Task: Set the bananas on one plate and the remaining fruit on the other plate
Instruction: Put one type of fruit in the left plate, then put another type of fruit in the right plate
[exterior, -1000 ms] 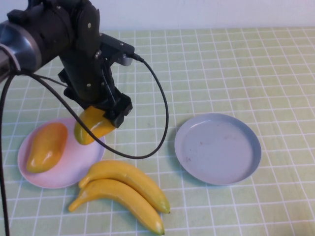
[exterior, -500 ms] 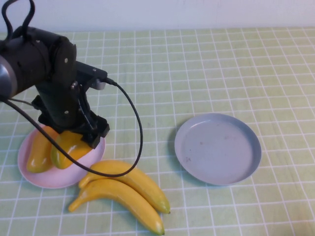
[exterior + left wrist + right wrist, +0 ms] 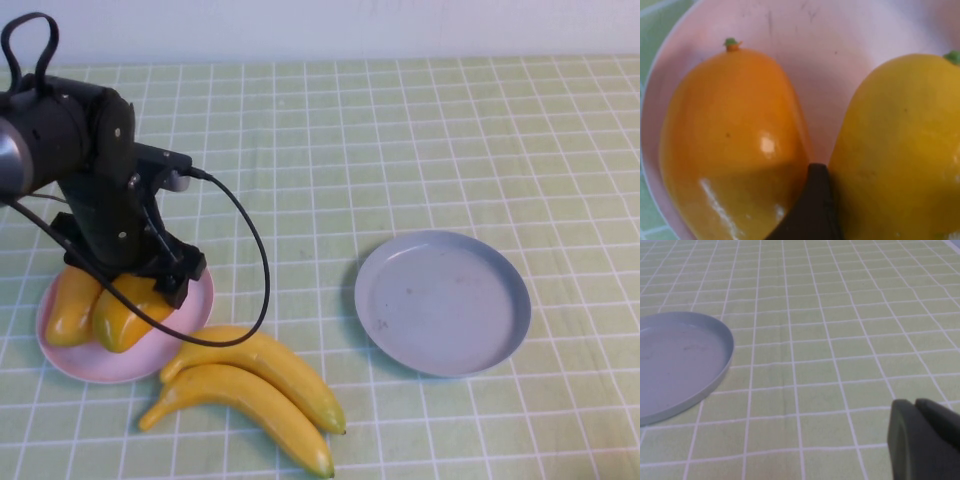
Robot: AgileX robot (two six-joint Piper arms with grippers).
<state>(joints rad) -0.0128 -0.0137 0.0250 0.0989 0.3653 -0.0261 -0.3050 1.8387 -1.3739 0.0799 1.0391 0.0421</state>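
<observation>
My left gripper (image 3: 150, 285) is low over the pale pink-lilac plate (image 3: 100, 368) at the near left. It is shut on the yellow mango-like fruit (image 3: 120, 315), which rests on the plate beside the more orange one (image 3: 70, 305). In the left wrist view one dark finger (image 3: 812, 210) sits between the orange fruit (image 3: 735, 140) and the yellow fruit (image 3: 900, 125) on the pink plate (image 3: 830, 50). Two bananas (image 3: 255, 365) (image 3: 240, 400) lie side by side on the table just right of that plate. The grey-blue plate (image 3: 440, 300) is empty. My right gripper (image 3: 922, 440) is shut and empty, out of the high view.
A green checked cloth (image 3: 420, 150) covers the table. The left arm's black cable (image 3: 262, 270) loops down near the bananas. The grey-blue plate (image 3: 675, 360) also shows in the right wrist view, well apart from the right gripper.
My left gripper has moved down and left with the yellow fruit, from above the plate's edge to resting it on the pink plate beside the orange fruit.
</observation>
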